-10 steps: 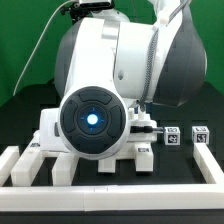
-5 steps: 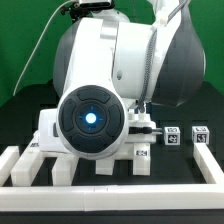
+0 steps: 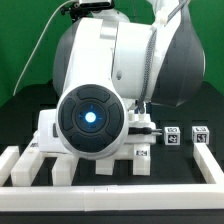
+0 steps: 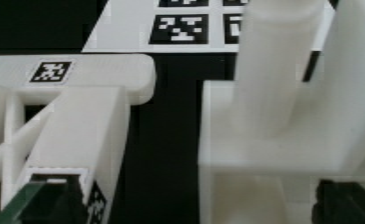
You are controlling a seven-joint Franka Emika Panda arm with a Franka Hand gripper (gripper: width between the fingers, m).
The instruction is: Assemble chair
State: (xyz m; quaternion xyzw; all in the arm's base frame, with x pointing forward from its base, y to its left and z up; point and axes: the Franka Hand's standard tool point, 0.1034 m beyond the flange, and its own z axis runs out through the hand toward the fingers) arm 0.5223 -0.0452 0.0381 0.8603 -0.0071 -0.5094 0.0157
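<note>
Little change is registered over the last sec.: in the exterior view the arm [image 3: 120,60], its blue-lit joint [image 3: 90,118] and the chair parts [image 3: 141,160] are found in the same spots in the last two pics, after a slight shift from the first, as far as can be judged. The arm is thus taken to be paused, or moved too slowly to be noticed.

Most of the exterior view is filled by the arm. The chair parts are glimpsed only beneath & behind it, in the lower centre of the frame, on the black tabletop [image 3: 185,160] and inside the rail [image 3: 110,196] that is run along the lower edge. How many parts are already joined cannot be told, since too much is hidden.

In the wrist view the fingers [image 4: 42,200] are held wide apart, w/ nothing pinched. Two chair parts are seen beyond them: a tagged part [image 4: 63,100] w/ bars running toward the camera, and a tall plain part [image 4: 277,100] just beside it, a dark strip of tabletop being left between. The marker board [image 4: 179,25] is seen beyond both.

For the task, the standstill is read as a pause just after the gripper was opened: nothing is carried, so a pick is prob. still owed. Which part is aimed at cannot be told. As the two parts are set so close, care would be needed that the neighbour is not knocked by a spread finger during any descent.
</note>
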